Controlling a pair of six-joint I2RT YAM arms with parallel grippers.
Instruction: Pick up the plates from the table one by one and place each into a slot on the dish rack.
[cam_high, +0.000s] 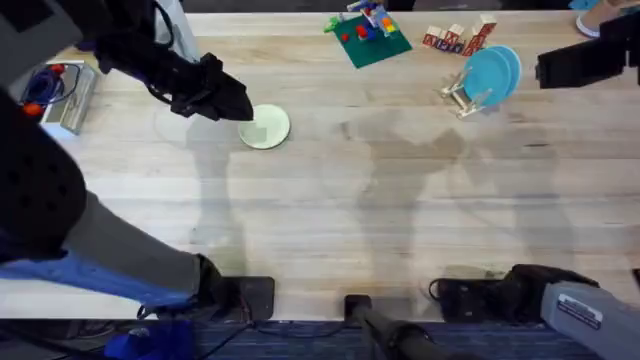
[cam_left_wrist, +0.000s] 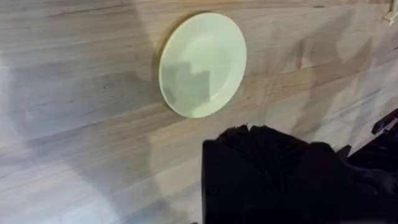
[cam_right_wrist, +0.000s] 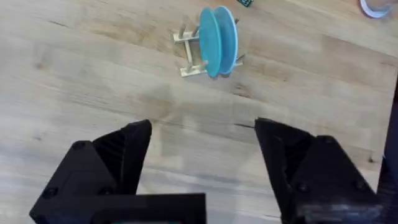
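1. At the left of the large light wooden tabletop (cam_high: 380, 230), the left arm's black two-finger gripper (cam_high: 232, 103) hangs just beside the small flat round pale cream-yellow plastic plate (cam_high: 265, 127), at its left edge. Its fingers are closed and held above the table, clear of the rim; it carries nothing that I can see.

2. The cream plate lies flat on the wood, well apart from the rack. In my judgement the step in hand is picking it up. A flat plate gives little to grip, so the fingers should come in low at the rim, one above and one slipping beneath, or tip the edge up first. Closing too high risks sliding the plate away.

3. Further right, the small light-wood rack of upright pegs (cam_high: 460, 97) stands near the far right of the table with blue plates (cam_high: 492, 73) already upright in its slots. A free slot must be chosen before the cream plate goes in, held on edge and parallel to those discs.

4. The right arm's black gripper (cam_right_wrist: 202, 165) hovers above bare table with its fingers spread wide, holding nothing, the rack ahead of it. It should keep clear of the rack approach.
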